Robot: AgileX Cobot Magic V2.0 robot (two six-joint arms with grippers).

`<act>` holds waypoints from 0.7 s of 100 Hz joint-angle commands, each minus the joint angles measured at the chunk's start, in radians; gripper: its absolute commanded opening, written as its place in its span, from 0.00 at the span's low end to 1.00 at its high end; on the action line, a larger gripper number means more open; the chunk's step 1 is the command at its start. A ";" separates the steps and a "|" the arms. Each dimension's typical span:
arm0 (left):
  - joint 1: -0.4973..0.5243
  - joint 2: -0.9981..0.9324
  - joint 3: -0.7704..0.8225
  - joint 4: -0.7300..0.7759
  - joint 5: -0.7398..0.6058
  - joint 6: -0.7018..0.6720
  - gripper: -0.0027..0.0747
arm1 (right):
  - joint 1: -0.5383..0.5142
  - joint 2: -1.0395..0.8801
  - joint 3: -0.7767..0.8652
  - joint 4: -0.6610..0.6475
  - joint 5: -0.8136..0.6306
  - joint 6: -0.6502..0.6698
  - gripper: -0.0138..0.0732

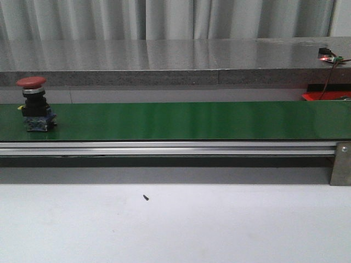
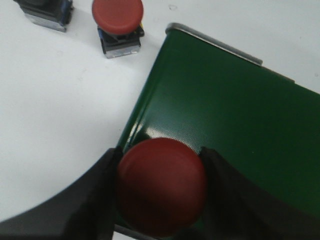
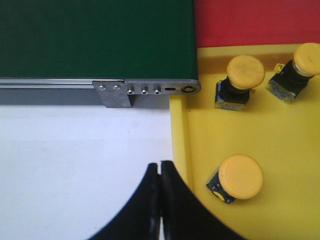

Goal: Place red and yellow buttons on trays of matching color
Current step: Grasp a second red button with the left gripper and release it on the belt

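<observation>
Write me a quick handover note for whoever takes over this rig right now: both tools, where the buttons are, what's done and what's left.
Left tool: fingers on either side of a red button at the end of the green belt; firm grip can't be confirmed.
Right tool: shut, empty, over the white table beside the yellow tray.
Done: three yellow buttons in the yellow tray.
Left: the red button on the belt, plus a second red button and another unit on the table by the belt end. The red tray sits behind the yellow one; no buttons on its visible part.
</observation>
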 commanded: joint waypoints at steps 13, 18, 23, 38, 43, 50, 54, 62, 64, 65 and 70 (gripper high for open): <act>-0.028 -0.054 -0.002 -0.028 -0.087 0.006 0.31 | 0.002 -0.004 -0.024 -0.005 -0.058 -0.008 0.08; -0.028 -0.054 0.000 -0.028 -0.087 0.011 0.32 | 0.002 -0.004 -0.024 -0.005 -0.058 -0.008 0.08; -0.028 -0.054 0.000 -0.028 -0.085 0.012 0.38 | 0.002 -0.004 -0.024 -0.005 -0.058 -0.008 0.08; -0.028 -0.055 0.000 -0.032 -0.075 0.012 0.69 | 0.002 -0.004 -0.024 -0.005 -0.058 -0.008 0.08; -0.028 -0.059 0.000 -0.034 -0.068 0.012 0.76 | 0.002 -0.004 -0.024 -0.005 -0.058 -0.008 0.08; -0.028 -0.074 0.000 -0.034 -0.064 0.012 0.77 | 0.002 -0.004 -0.024 -0.005 -0.058 -0.008 0.08; -0.030 -0.086 0.000 -0.034 -0.064 0.016 0.76 | 0.002 -0.004 -0.024 -0.005 -0.058 -0.008 0.08; -0.031 -0.125 0.000 -0.039 -0.062 0.033 0.71 | 0.002 -0.004 -0.024 -0.005 -0.058 -0.008 0.08; -0.031 -0.136 0.000 -0.039 -0.062 0.038 0.69 | 0.002 -0.004 -0.024 -0.005 -0.058 -0.008 0.08; -0.032 -0.139 0.000 -0.041 -0.059 0.039 0.68 | 0.002 -0.004 -0.024 -0.005 -0.058 -0.008 0.08; -0.039 -0.164 0.000 -0.041 -0.053 0.051 0.61 | 0.002 -0.004 -0.024 -0.005 -0.058 -0.008 0.08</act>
